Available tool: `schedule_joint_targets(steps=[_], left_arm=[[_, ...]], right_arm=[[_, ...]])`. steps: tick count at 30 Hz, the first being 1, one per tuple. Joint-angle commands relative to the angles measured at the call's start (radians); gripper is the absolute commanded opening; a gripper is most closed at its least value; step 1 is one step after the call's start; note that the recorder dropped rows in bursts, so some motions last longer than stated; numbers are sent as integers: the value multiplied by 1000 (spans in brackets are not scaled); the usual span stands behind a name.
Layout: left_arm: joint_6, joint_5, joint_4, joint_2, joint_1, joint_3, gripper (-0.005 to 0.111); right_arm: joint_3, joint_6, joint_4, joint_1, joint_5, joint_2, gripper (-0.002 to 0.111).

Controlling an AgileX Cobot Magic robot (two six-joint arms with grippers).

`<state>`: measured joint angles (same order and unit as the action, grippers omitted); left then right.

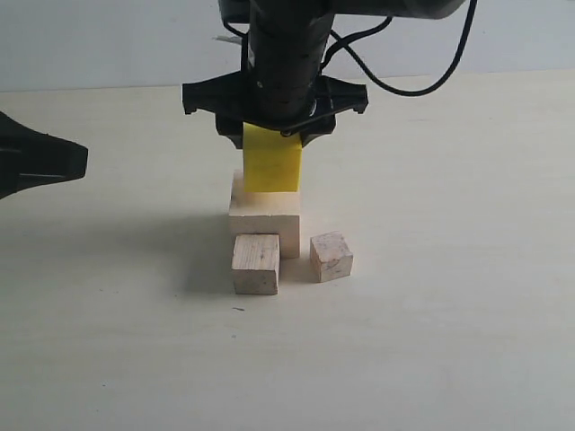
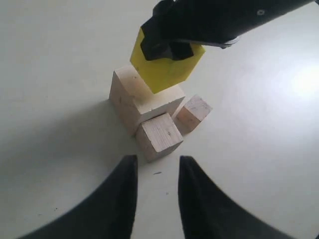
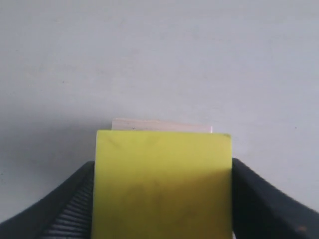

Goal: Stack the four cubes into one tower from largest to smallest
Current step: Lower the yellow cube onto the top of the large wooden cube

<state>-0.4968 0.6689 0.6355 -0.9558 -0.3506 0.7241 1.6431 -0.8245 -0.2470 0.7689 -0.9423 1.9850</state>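
My right gripper [image 1: 274, 135] is shut on the bright yellow cube [image 1: 272, 162], its fingers [image 3: 259, 199] pressed against two opposite sides. The yellow cube [image 3: 162, 169] hangs directly over the large pale wooden cube [image 1: 263, 220], at or just above its top face; I cannot tell whether they touch. Much of the large cube [image 3: 159, 125] shows past the yellow one. The medium wooden cube [image 1: 256, 263] stands on the table against the large cube's front. The small wooden cube [image 1: 331, 256] sits just right of it. My left gripper [image 2: 157, 167] is open and empty, well away from the medium cube [image 2: 159, 135].
The left gripper [image 1: 40, 162] hovers at the left edge of the exterior view, well away from the cubes. A black cable [image 1: 431, 81] loops off the right arm above the back of the pale table [image 1: 449, 341].
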Motion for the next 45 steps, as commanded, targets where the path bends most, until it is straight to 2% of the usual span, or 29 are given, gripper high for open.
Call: schedule_joint_targets(steps=[1, 7, 15, 45], left_arm=[[4, -5, 14, 4, 2, -3, 30], [4, -1, 20, 4, 2, -3, 30], [4, 5, 20, 4, 2, -3, 30], [4, 15, 28, 4, 2, -3, 30]], right_arm=[[10, -62, -78, 25, 4, 6, 0], [10, -120, -154, 69, 2, 6, 0], [8, -147, -151, 68, -53, 6, 0], [8, -169, -163, 68, -34, 6, 0]])
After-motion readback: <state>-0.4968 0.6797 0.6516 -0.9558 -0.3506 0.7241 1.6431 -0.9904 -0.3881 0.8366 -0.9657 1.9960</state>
